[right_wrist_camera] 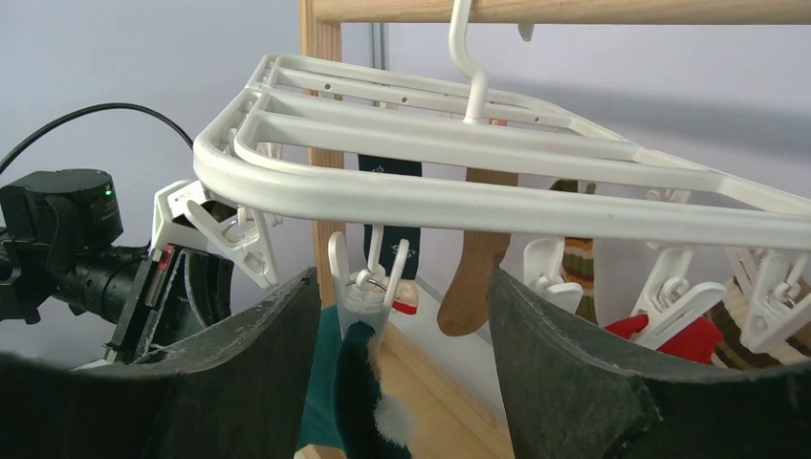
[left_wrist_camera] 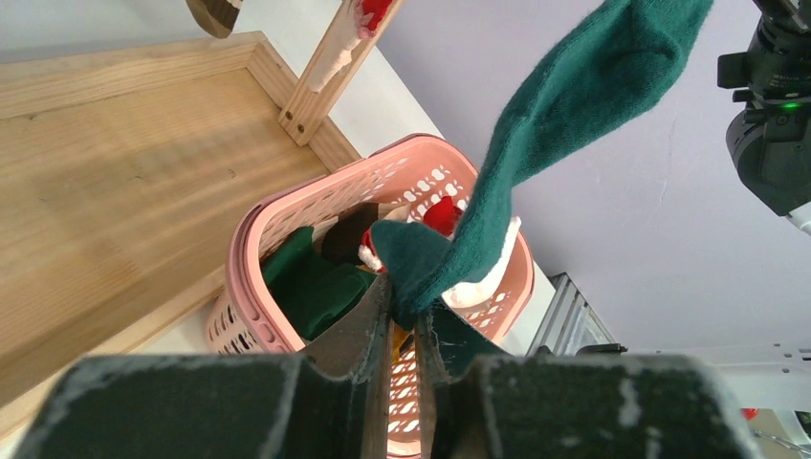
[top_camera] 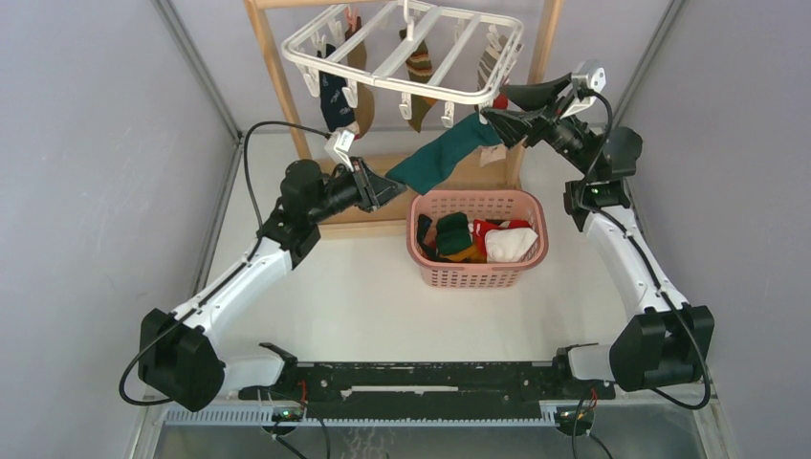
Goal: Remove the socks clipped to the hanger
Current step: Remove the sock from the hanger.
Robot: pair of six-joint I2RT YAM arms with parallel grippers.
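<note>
Two arms are raised toward the hanger (top_camera: 459, 96). Left arm: stretched forward and to the right, wrist above the wooden stand (left_wrist_camera: 124, 191) base. The left gripper (top_camera: 392, 188) is clamped tight on the lower end of the teal sock (top_camera: 445, 158), just beside the rim of the pink basket (top_camera: 478, 194). The sock slopes up and to the right, to the hanger's near right corner.

Right arm: elbow high, forearm angled left, right gripper (top_camera: 490, 117) at that same corner. Its fingers stand wide apart, one on either side of a white clip (right_wrist_camera: 368, 287) that pinches dark fabric, both clear of the clip.

More socks (top_camera: 335, 100) hang from the far clips. Loose socks (top_camera: 507, 244) lie in the basket.
</note>
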